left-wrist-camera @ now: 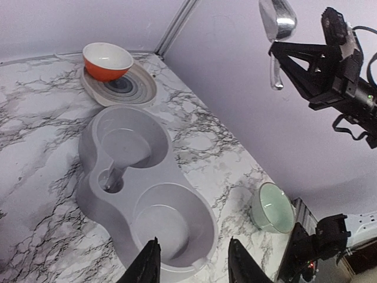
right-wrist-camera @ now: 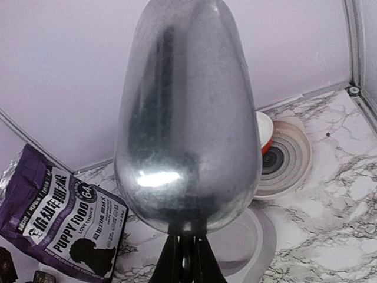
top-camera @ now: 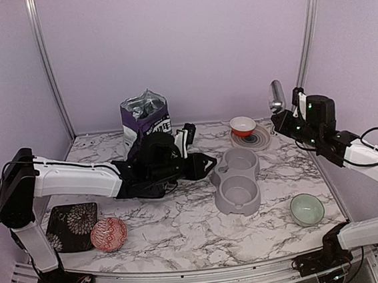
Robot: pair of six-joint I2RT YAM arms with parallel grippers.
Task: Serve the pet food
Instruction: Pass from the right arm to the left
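- Inside the purple bag (top-camera: pixel 145 122), by my judgement, is where the pet food sits. No kibble shows in any view. The bag stands at the back of the table, foil top gaping open.
- Just right of the bag, the feeder (top-camera: pixel 239 210) has both wells bare. Nothing served yet.
- Held upright and high near the back right corner, the scoop (right-wrist-camera: pixel 185 118) is bare metal with no pellets on it. It is well apart from the bag.
- Clamp check: the right gripper (right-wrist-camera: pixel 184 262) has its fingers together on the scoop's thin handle.
- Pointing at the feeder, the left gripper (left-wrist-camera: pixel 194 262) has its fingers (left-wrist-camera: pixel 147 268) apart with nothing between them. Its arm lies across the front of the bag.
- Step in hand (judgement): bring the scoop to the left gripper and hand it over.
- To load it well after that:
  - Turn the scoop tip-down and enter through the gap in the foil, not against its edge.
  - The bag looks light and may tip, so the free right fingers could steady its side.
  - Lift out level and tip slowly over one well.
- Risk: the orange bowl (top-camera: pixel 242 125) on its striped plate (top-camera: pixel 262 139) lies near the scoop's path.
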